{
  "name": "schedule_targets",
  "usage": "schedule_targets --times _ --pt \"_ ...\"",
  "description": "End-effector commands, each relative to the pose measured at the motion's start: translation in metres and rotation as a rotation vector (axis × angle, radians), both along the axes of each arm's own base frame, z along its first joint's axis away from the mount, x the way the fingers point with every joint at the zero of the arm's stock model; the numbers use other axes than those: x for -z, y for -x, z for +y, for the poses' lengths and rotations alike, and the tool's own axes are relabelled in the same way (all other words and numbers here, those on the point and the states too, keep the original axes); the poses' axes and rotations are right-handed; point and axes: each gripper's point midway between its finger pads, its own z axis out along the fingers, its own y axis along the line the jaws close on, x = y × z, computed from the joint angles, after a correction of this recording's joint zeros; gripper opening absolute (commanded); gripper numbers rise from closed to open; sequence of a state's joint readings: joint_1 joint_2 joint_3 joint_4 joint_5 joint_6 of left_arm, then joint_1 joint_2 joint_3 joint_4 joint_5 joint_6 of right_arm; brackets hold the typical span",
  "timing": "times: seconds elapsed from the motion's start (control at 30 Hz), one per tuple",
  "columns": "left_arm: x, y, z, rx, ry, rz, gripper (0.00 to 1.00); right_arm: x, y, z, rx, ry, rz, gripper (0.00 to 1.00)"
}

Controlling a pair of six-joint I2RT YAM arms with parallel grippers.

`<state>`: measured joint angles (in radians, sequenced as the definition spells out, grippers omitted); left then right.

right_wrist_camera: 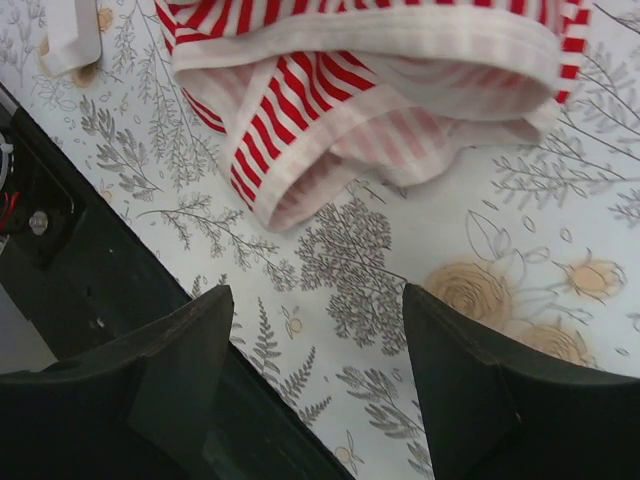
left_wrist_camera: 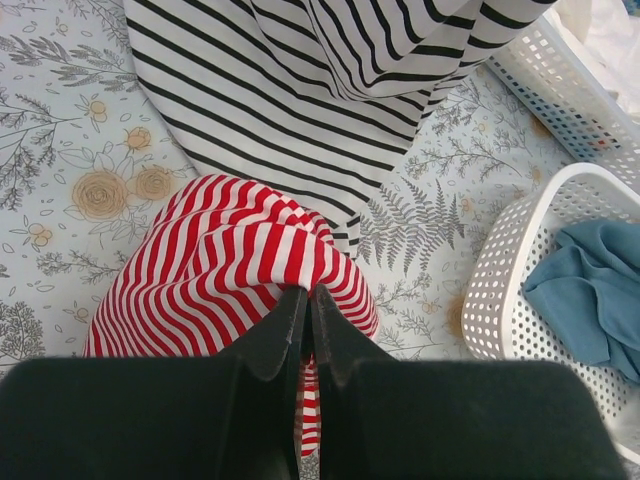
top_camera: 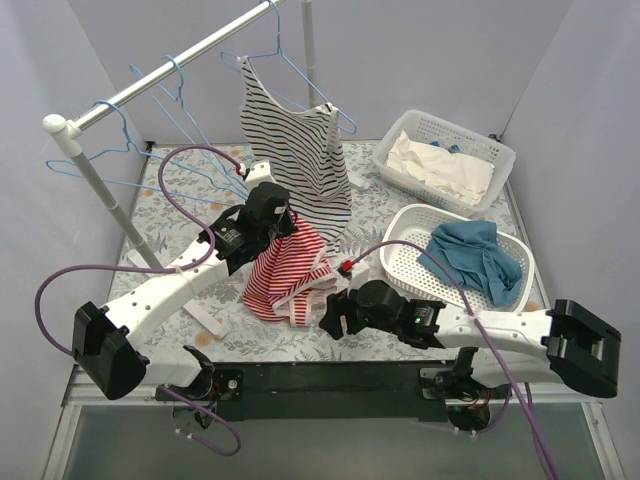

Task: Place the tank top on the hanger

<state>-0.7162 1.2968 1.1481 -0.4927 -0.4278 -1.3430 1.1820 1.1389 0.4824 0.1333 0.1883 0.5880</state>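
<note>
I hold the left gripper (left_wrist_camera: 307, 295) clenched on a fold of the tank top (top_camera: 285, 270), which lies bunched mid-tabletop toward the near edge. Its far side meets the hem of the black-and-white top (top_camera: 300, 150). The right gripper (right_wrist_camera: 317, 300) hovers released over bare tabletop just beside the pale trim. To do this step well, I should lower the right jaws over one trimmed edge only and catch a single layer. That spreads the opening for a hanger (top_camera: 180, 80) on the far-left rail.
</note>
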Motion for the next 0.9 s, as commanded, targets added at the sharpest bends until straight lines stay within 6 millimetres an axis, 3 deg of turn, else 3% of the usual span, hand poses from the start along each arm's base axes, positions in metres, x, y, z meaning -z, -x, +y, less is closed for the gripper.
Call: schedule_targets --times 0.0,0.1,0.23,0.33,0.43,0.47,0.6,0.63,0.73,0.8,0.87 --pt "-0.010 0.003 0.000 0.008 0.040 -0.019 0.00 -0.041 -0.014 0.054 -0.025 -0.145 -0.109 0.76" --pt "-0.010 0.004 0.001 0.008 0.044 -0.019 0.00 -0.037 -0.012 0.074 -0.052 -0.142 -0.114 0.75" --pt "-0.008 0.006 0.003 0.010 0.043 -0.014 0.00 -0.005 -0.007 0.086 -0.074 -0.074 -0.065 0.70" --pt "-0.009 0.008 0.006 0.006 0.044 -0.019 0.00 0.008 -0.007 0.086 -0.067 -0.044 -0.047 0.53" --pt "-0.008 0.010 0.008 0.004 0.044 -0.022 0.04 0.012 -0.015 0.080 -0.023 -0.021 -0.068 0.19" --pt "-0.008 0.010 0.010 0.001 0.040 -0.022 0.05 0.011 -0.018 0.075 -0.001 -0.010 -0.075 0.03" --pt "-0.004 0.018 0.020 -0.012 0.033 -0.025 0.08 0.005 -0.038 0.025 0.196 0.085 -0.117 0.01" --pt "-0.004 0.020 0.022 -0.013 0.034 -0.028 0.08 0.000 -0.045 -0.003 0.281 0.148 -0.149 0.01" --pt "-0.002 0.029 0.033 -0.028 0.039 -0.032 0.09 -0.004 -0.050 -0.056 0.416 0.242 -0.168 0.01" --pt "-0.004 0.036 0.040 -0.038 0.049 -0.037 0.13 -0.003 -0.049 -0.076 0.434 0.283 -0.169 0.01" --pt "0.009 0.044 0.044 -0.030 0.045 -0.013 0.20 -0.002 -0.042 -0.082 0.388 0.277 -0.136 0.01"
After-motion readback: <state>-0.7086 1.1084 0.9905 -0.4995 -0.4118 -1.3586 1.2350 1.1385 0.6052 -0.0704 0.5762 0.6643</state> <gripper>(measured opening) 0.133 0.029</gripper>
